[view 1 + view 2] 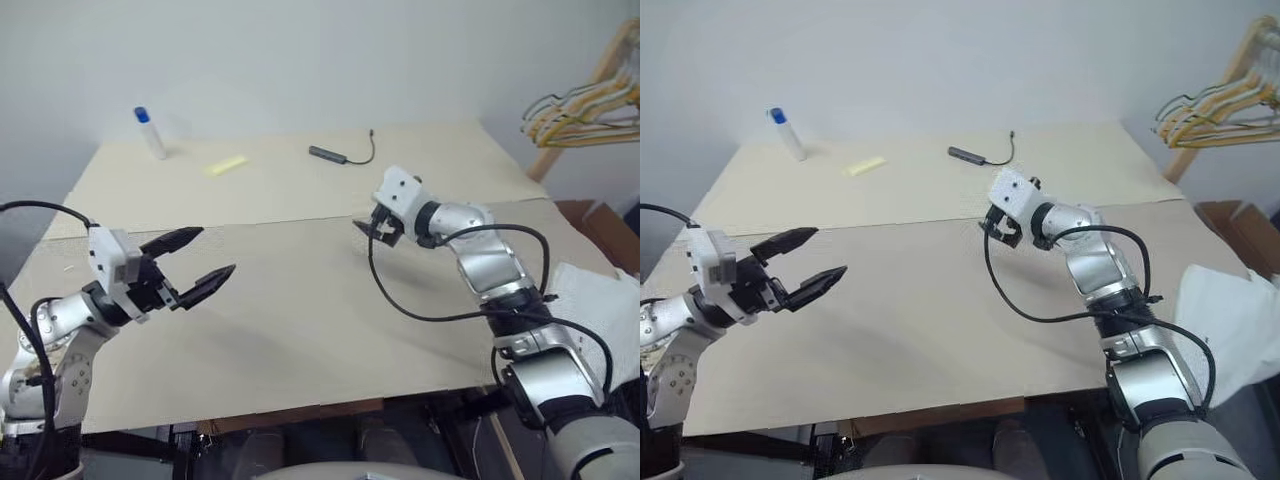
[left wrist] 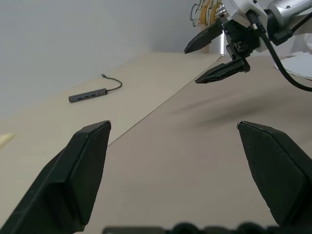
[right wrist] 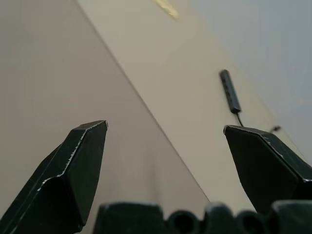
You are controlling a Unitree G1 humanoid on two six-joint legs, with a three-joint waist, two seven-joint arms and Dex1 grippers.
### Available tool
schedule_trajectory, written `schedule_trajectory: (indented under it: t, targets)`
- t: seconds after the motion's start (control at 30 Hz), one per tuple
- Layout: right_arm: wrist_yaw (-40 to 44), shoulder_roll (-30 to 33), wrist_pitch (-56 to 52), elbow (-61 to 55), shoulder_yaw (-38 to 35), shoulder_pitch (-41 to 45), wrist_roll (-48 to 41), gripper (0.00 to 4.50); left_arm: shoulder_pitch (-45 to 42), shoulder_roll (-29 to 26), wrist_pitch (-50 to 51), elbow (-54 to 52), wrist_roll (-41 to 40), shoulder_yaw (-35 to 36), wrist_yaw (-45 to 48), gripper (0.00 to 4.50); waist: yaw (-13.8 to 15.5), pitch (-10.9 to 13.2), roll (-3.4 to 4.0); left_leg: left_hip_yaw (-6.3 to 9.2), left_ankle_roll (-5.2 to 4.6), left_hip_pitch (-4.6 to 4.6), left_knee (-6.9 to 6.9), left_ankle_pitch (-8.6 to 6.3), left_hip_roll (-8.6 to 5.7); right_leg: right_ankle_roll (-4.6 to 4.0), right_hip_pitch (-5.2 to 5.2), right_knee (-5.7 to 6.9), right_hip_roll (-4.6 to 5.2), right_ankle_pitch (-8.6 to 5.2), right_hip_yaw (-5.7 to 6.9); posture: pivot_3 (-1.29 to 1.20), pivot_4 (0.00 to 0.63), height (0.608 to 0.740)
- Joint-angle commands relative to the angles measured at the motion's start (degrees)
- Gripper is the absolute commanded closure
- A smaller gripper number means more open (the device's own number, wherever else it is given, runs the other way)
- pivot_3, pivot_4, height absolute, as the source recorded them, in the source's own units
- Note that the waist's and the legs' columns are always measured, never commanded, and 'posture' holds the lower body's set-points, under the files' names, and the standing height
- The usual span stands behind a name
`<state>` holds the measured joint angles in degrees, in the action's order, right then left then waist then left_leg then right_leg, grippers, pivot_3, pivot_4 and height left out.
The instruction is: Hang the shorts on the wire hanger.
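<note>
Shorts [image 1: 1230, 330] of thin white fabric lie bunched just off the counter's near right corner, beside the right arm; no print or marks can be made out on them. Which wire hanger is the task's cannot be told: a cluster of yellow and dark hangers [image 1: 585, 110] hangs from a slanted wooden rail [image 1: 580, 105] beyond the counter's far right corner. The counter [image 1: 300, 330] is a wide beige top of two boards meeting at a straight seam across its middle, set against a plain pale wall [image 1: 300, 50]. Near the counter's far left edge stands a small white bottle [image 1: 150, 133] with a blue cap; its contents and any label cannot be read. Just right of the bottle lies a yellow strip [image 1: 225, 165], and further right along the far board a dark hub with a short cable [image 1: 340, 154]. Above the counter's near left part the left hand [image 1: 195, 262] has its fingers spread wide, holding nothing. Over the seam, right of the counter's centre, the right hand [image 2: 214, 56] is likewise spread and empty.
</note>
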<state>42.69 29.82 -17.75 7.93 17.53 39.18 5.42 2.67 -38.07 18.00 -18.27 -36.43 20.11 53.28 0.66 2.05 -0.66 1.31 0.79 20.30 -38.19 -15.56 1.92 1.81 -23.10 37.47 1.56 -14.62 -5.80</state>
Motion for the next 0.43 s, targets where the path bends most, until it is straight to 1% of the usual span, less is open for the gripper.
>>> schedule_trajectory:
  t: [0.03,0.17,0.43]
  targets:
    - [3.44,1.23,-0.03,-4.92,-0.29,-1.60,-1.04,0.03,-0.41,-0.37,1.52,-1.70,-1.58,1.10,-1.50,0.00,0.78,0.01,-0.02,0.00,0.00,0.00,0.00,0.00,0.00,-0.01,0.00,0.00,0.00,-0.01,0.03,0.18,0.000,0.740]
    - [3.48,0.94,-0.80,-4.68,-0.31,-2.05,0.31,0.03,-0.35,-0.75,4.22,-1.78,-2.22,0.84,-3.06,0.00,1.51,0.01,-0.05,0.00,0.02,-0.01,0.00,0.01,0.01,-0.03,-0.02,0.04,-0.04,-0.04,0.04,0.20,0.000,0.740]
    - [3.78,0.76,-1.79,-5.22,-0.06,-2.27,0.90,0.03,-0.61,0.41,3.61,-1.64,-0.66,-0.72,-4.47,0.00,2.01,0.04,-0.10,0.01,0.02,0.00,0.00,0.01,0.01,-0.12,-0.02,0.03,-0.05,-0.02,0.04,0.21,0.000,0.740]
